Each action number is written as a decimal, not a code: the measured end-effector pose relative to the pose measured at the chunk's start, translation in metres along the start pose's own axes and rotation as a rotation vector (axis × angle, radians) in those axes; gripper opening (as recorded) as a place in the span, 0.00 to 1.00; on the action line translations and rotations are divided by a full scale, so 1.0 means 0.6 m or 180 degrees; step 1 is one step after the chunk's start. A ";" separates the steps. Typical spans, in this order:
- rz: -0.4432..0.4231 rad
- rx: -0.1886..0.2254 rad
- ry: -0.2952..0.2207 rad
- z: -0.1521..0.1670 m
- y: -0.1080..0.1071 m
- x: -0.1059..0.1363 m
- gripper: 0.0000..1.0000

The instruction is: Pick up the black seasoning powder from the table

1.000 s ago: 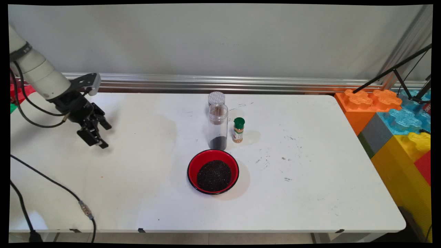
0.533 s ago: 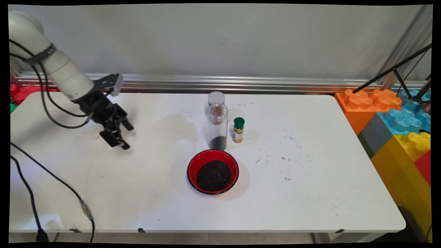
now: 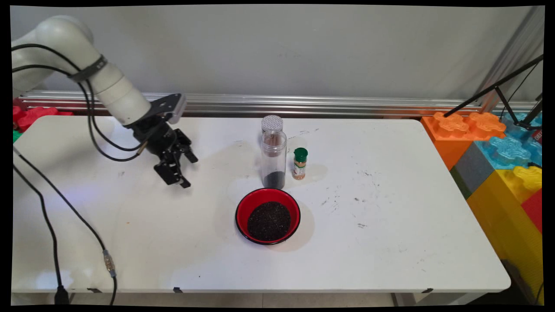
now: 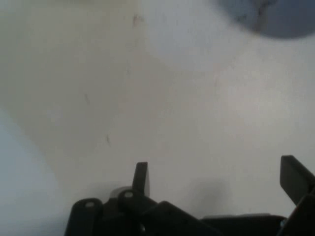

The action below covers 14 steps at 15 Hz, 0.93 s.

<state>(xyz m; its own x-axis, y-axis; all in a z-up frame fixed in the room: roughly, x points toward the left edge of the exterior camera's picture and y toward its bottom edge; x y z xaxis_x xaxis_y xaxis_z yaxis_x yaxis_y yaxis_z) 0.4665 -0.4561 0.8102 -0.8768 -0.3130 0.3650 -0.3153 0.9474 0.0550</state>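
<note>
Since a second ago the gripper (image 3: 182, 171) has travelled rightward from the table's left edge toward the middle, and it now hangs above bare tabletop left of the containers, holding nothing; in the hand view its two fingers (image 4: 141, 177) stand wide apart over the blank white surface, so the pincer is released. Nearest the camera on the white table (image 3: 390, 242), a red bowl (image 3: 268, 216) with a black rim sits filled with dark, grainy seeds. Just behind the bowl stands a tall clear jar (image 3: 274, 159), lidless, with a small layer of the same dark grains at its bottom. Just beside the jar on its right is a small spice bottle (image 3: 300, 163) with a green cap and tan contents. Behind the jar, partly hidden by it, stands a shaker with a perforated grey lid (image 3: 272, 123), closest to the wall.
</note>
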 end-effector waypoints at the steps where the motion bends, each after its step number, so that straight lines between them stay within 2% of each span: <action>1: 0.0067 -0.0005 0.0008 0.005 -0.002 0.012 1.00; 10: 0.0386 -0.0008 0.0081 0.036 -0.018 0.083 1.00; 14: 0.0381 0.0028 0.0176 0.050 -0.029 0.106 1.00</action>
<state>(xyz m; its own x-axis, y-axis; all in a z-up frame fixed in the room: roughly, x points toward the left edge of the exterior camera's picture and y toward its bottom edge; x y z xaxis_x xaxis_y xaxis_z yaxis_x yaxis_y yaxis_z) 0.4051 -0.4943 0.8049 -0.8871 -0.1934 0.4191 -0.2130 0.9771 0.0000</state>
